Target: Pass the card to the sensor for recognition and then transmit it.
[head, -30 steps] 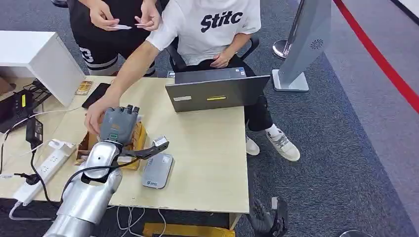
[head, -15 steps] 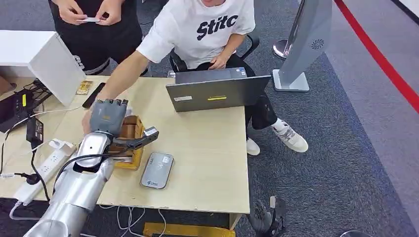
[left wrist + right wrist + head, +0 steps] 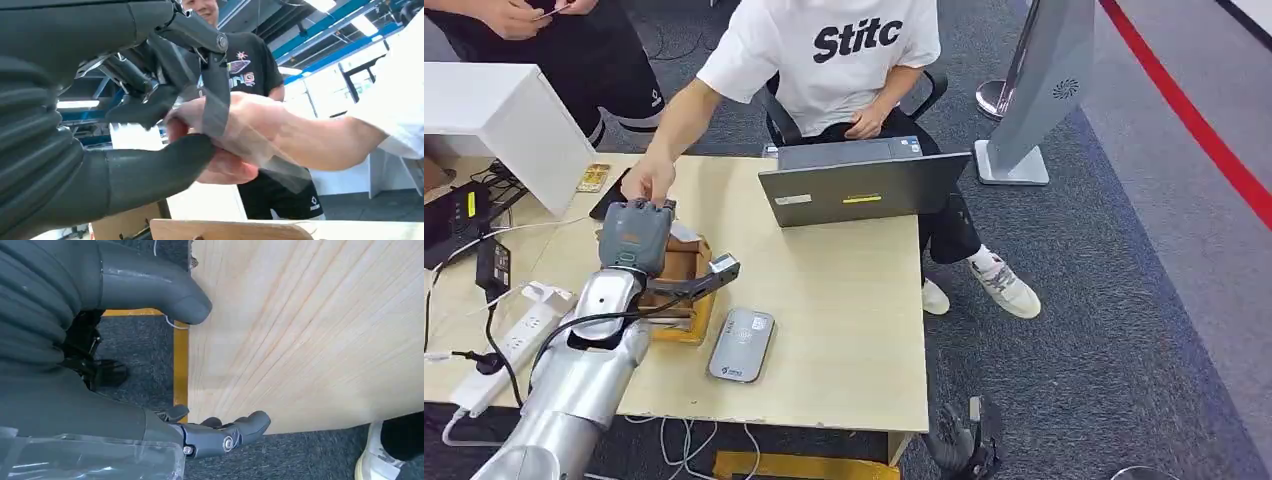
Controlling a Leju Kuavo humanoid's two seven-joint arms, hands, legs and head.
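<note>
The bench (image 3: 844, 300) was a flat rectangle of pale wood with fine straight grain, standing on dark speckled carpet (image 3: 1124, 300). A grey laptop (image 3: 864, 185) with a matte lid stood open at its far edge, in front of a seated person (image 3: 854, 60) in a white printed shirt. At the near left the robot's silver, smooth-shelled left arm (image 3: 584, 380) reached over a yellow-brown wooden box (image 3: 686, 285). To the right of the box lay the sensor (image 3: 742, 344), a flat grey rounded slab.

The left hand (image 3: 634, 232), with a ribbed grey cover and dark fingers, met the person's hand (image 3: 649, 183) above the box. From the wrist, its thumb and fingers closed around that hand, with a translucent film blurred between them; I could not tell whether this was the card or who held it.

The right hand (image 3: 150, 365) hung beside the bench's near edge, thumb and fingers apart, holding nothing.
</note>
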